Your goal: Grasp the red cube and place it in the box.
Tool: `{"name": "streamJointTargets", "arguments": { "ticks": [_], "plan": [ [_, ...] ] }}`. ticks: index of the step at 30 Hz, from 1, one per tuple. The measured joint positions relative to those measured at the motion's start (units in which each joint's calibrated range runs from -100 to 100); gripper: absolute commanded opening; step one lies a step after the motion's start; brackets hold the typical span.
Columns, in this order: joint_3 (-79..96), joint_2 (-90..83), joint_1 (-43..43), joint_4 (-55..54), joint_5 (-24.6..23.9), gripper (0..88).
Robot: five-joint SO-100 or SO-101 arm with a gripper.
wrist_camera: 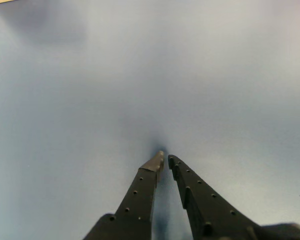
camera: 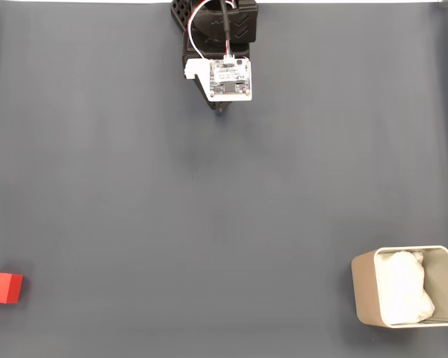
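Open mat [camera: 209, 224] btwn red cube [camera: 3, 287] & box [camera: 366, 291].

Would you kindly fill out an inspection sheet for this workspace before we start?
Surface: dark grey mat, bare around the arm.
Job's things: red cube at the fixed view's left edge; box lower right, white lining inside, no cube in it.
Clutter: nothing seen.
Claw: claw empty, tips nearly touching, just above the mat.
Cables: red and white wires loop to the white board on the arm.
Surroundings: pale strip past the mat's far edge.
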Motion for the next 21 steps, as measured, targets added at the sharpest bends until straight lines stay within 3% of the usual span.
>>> {"name": "streamJointTargets", "arguments": {
  "ticks": [11,21],
  "plan": [
    [0.00,0.00,0.00,-1.19,0.00,0.0],
    [0.00,0.61,0.00,-10.90,1.22,0.0]
  ]
}}
